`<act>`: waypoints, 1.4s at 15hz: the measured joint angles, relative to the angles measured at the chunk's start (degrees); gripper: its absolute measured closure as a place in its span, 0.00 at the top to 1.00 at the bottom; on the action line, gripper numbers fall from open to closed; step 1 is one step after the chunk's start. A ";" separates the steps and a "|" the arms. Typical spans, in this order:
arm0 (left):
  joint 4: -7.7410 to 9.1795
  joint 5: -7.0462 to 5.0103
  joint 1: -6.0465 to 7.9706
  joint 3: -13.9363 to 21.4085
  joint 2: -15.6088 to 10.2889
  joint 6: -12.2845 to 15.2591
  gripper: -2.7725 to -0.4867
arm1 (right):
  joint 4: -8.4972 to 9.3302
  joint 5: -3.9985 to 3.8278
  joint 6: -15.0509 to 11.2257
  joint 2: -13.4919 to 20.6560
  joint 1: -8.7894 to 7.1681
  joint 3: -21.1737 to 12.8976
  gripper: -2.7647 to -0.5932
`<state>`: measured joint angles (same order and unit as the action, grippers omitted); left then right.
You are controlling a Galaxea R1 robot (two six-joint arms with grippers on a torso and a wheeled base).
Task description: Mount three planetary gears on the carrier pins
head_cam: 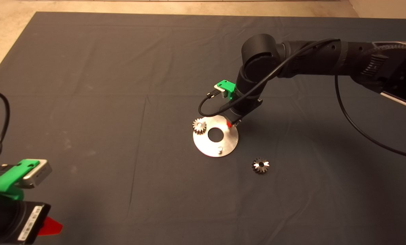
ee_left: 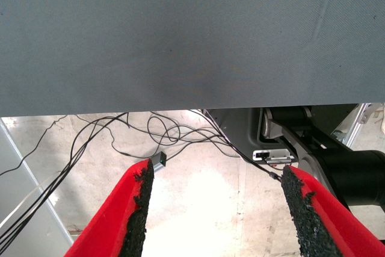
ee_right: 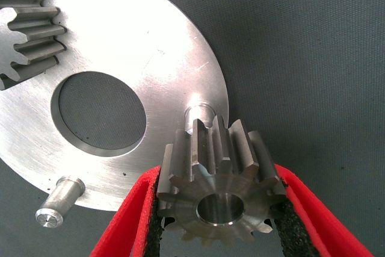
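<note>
The shiny round carrier disc [head_cam: 227,140] lies mid-mat with a large centre hole. One planetary gear [head_cam: 199,126] sits on its left pin. A bare pin [head_cam: 220,149] stands at the disc's near edge. My right gripper [head_cam: 231,123] hovers over the disc's right edge, shut on a second gear [ee_right: 219,188]. That gear hangs just above another bare pin [ee_right: 198,114], with the mounted gear [ee_right: 27,28] and the other bare pin [ee_right: 57,201] also in the right wrist view. A third gear [head_cam: 260,165] lies loose on the mat, right of the disc. My left gripper [ee_left: 213,212] is parked at the lower left, open.
The dark mat [head_cam: 87,102] covers the table, with pale floor beyond its far edge. The left wrist view shows the mat's edge, loose black cables [ee_left: 120,133] on the floor and part of the robot's base [ee_left: 337,161].
</note>
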<state>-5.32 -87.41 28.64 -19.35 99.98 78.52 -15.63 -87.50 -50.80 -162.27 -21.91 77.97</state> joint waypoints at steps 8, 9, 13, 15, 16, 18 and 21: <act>0.20 0.00 0.00 0.00 -2.54 -1.87 0.43 | 0.00 -0.01 0.00 -0.83 0.00 0.00 0.24; 0.24 0.00 0.00 0.00 -2.86 -2.20 0.43 | 0.00 -0.06 0.00 -0.90 0.00 0.04 0.24; 0.63 0.00 0.00 0.00 -3.65 -2.97 0.43 | 0.00 -0.04 0.00 -0.91 0.00 0.04 0.24; 0.66 0.00 0.00 0.00 -3.67 -3.06 0.43 | 0.00 -0.04 0.00 -0.94 0.02 0.04 0.24; 0.68 0.00 0.00 0.00 -3.72 -3.24 0.43 | -0.01 -0.04 0.00 -0.93 0.01 0.04 0.24; 0.80 -0.02 0.00 0.00 -3.86 -3.34 0.43 | -0.02 -0.09 0.00 -0.94 0.02 0.04 0.24; 1.02 0.00 0.00 0.00 -3.99 -3.44 0.43 | -0.02 -0.04 0.00 -0.94 0.02 0.06 0.24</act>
<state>-4.29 -87.41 28.64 -19.35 95.99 75.08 -15.65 -87.54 -50.80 -163.21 -21.88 78.03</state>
